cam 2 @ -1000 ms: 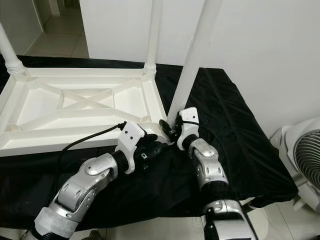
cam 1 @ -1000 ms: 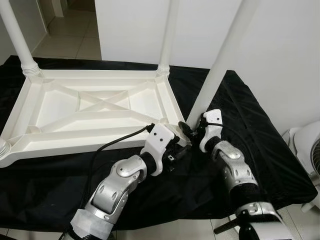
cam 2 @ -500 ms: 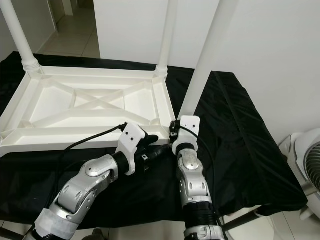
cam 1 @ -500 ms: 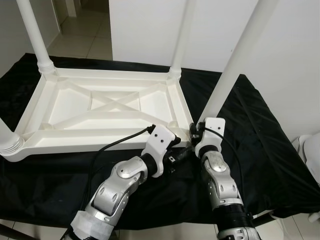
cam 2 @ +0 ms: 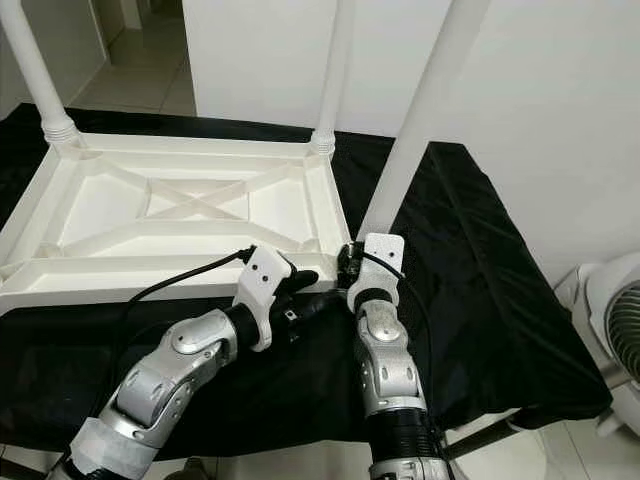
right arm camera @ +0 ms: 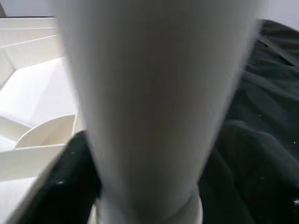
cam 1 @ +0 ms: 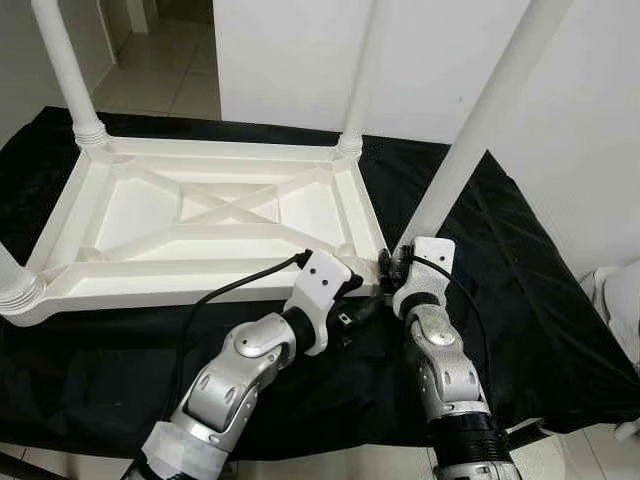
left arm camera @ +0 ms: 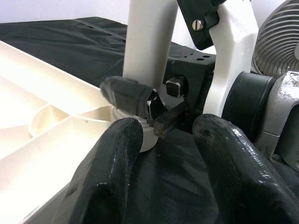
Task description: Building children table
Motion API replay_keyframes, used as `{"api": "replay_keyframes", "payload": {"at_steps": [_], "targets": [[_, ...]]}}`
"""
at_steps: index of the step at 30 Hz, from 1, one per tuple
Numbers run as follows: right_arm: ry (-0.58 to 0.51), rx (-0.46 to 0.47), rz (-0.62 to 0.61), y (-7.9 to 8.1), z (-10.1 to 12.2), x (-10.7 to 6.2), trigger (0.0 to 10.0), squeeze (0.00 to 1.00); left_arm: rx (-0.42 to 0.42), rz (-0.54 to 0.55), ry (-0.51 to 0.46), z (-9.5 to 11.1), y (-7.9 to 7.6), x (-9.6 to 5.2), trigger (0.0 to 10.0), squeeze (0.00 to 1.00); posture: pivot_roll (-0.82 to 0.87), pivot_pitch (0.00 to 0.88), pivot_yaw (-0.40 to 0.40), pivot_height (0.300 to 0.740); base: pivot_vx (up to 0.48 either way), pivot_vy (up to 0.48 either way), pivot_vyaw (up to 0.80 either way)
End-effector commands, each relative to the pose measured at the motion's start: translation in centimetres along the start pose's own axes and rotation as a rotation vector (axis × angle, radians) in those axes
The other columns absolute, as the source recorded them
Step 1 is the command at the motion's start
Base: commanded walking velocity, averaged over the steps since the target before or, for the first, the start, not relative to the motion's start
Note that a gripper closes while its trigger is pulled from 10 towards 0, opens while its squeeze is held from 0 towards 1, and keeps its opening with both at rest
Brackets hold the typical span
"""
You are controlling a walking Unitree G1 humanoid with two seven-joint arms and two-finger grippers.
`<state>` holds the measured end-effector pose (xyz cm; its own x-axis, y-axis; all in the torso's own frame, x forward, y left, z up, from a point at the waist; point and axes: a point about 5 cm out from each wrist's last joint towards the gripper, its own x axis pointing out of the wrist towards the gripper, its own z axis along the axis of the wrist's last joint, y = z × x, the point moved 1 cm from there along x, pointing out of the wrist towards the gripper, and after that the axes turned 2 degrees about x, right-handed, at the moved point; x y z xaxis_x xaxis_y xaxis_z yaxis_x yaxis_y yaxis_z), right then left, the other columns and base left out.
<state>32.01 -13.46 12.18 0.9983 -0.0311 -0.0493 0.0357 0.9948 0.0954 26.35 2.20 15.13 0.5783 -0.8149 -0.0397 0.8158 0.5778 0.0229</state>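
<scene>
Right gripper (left arm camera: 154, 112) clamps the base of the long white plastic table leg (cam 1: 470, 150), which tilts rightward over the near right corner socket of the upturned white plastic tabletop (cam 1: 215, 215); left gripper (left arm camera: 163, 154) waits open just beside.

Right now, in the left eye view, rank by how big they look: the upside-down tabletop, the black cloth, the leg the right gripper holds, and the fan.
1. black cloth
2. tabletop
3. leg held by the right gripper; it leans toward the camera, so it may look oversized
4. fan, cut off by the picture's edge, so its true size is unsure
</scene>
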Motion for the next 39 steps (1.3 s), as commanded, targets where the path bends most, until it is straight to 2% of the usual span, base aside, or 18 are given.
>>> {"api": "replay_keyframes", "payload": {"at_steps": [1,2,3,4,5,7,8,11,12,16,18,20,22,23,29,30,35,39], "targets": [[0.024,0.009,-0.002,-0.6,-0.6,0.0,10.0,1.00,0.007,-0.036,-0.009,0.2,-0.3,0.1,10.0,0.00,0.14,0.000,-0.100,0.740,0.000,0.000,0.00],[0.024,0.003,0.014,-0.7,-0.6,0.1,10.0,1.00,0.007,-0.035,-0.009,0.2,-0.3,0.1,10.0,0.00,0.14,0.000,-0.100,0.740,0.000,0.000,0.00],[0.020,-0.007,0.038,-0.7,-0.5,0.2,10.0,0.64,0.008,-0.034,-0.010,0.3,-0.3,0.1,10.0,0.00,0.14,0.000,-0.100,0.740,0.000,0.000,0.00],[0.020,-0.007,0.038,-0.7,-0.5,0.2,10.0,0.64,0.008,-0.034,-0.010,0.3,-0.3,0.1,10.0,0.00,0.14,0.000,-0.100,0.740,0.000,0.000,0.00],[0.017,-0.023,0.156,-0.9,-0.1,0.5,10.0,0.00,0.009,-0.031,-0.010,0.3,-0.2,0.0,10.0,0.00,0.14,0.000,-0.100,0.740,0.000,0.000,0.00],[0.016,-0.030,0.205,-0.9,0.0,0.6,10.0,0.00,0.010,-0.030,-0.010,0.3,-0.2,0.0,10.0,0.00,0.14,0.000,-0.100,0.740,0.000,0.000,0.00],[0.008,-0.058,0.274,-1.2,0.3,0.9,10.0,0.00,0.010,-0.027,-0.009,0.3,-0.2,0.0,10.0,0.00,0.14,0.000,-0.099,0.740,0.000,0.000,0.00],[0.010,-0.081,0.333,-1.4,0.5,1.0,10.0,0.00,0.010,-0.026,-0.009,0.3,-0.1,0.0,10.0,0.00,0.14,0.000,-0.098,0.740,0.000,0.000,0.00],[0.014,-0.115,0.409,-1.6,0.7,1.2,10.0,0.00,0.011,-0.025,-0.009,0.4,0.0,0.0,10.0,0.00,0.14,0.000,-0.092,0.740,0.000,0.000,0.00],[0.009,-0.142,0.455,-1.8,0.9,1.4,10.0,0.00,0.011,-0.024,-0.009,0.4,0.1,0.0,10.0,0.00,0.14,0.000,-0.092,0.740,0.000,0.000,0.00],[0.008,-0.201,0.518,-1.8,1.0,1.8,10.0,0.00,0.016,-0.023,-0.008,0.4,0.2,-0.1,10.0,0.00,0.15,0.000,-0.087,0.740,0.000,0.000,0.00],[0.010,-0.221,0.557,-1.7,1.1,2.0,10.0,0.00,0.017,-0.022,-0.008,0.5,0.3,-0.1,10.0,0.00,0.15,0.000,-0.084,0.740,0.000,0.000,0.00],[0.012,-0.263,0.634,-1.2,1.1,2.1,10.0,0.00,0.019,-0.021,-0.009,0.5,0.4,-0.1,10.0,0.00,0.15,0.000,-0.078,0.740,0.000,0.000,0.00],[0.040,-0.310,0.711,-0.6,0.3,2.3,10.0,0.00,0.022,-0.021,-0.009,0.6,0.4,-0.1,10.0,0.00,0.14,0.000,-0.074,0.740,0.000,0.000,0.00],[0.054,-0.278,0.744,-0.3,0.1,2.8,10.0,0.00,0.022,-0.020,-0.011,0.7,0.5,0.0,10.0,0.00,0.15,0.000,-0.075,0.740,0.000,0.000,0.00],[0.068,-0.279,0.752,-0.3,-0.2,2.9,0.0,0.00,0.024,-0.017,-0.012,0.8,0.6,0.0,10.0,0.00,0.16,0.000,-0.077,0.740,0.000,0.000,0.00],[0.078,-0.312,0.782,-0.2,-0.6,3.2,0.0,0.00,0.029,-0.002,-0.013,0.9,0.8,-0.1,10.0,0.00,0.17,0.000,-0.080,0.740,0.000,0.000,0.00],[0.065,-0.275,0.783,-0.1,-0.4,3.4,0.0,0.00,0.030,0.001,-0.011,0.9,0.9,-0.2,10.0,0.00,0.17,0.000,-0.077,0.740,0.000,0.000,0.00]]}}
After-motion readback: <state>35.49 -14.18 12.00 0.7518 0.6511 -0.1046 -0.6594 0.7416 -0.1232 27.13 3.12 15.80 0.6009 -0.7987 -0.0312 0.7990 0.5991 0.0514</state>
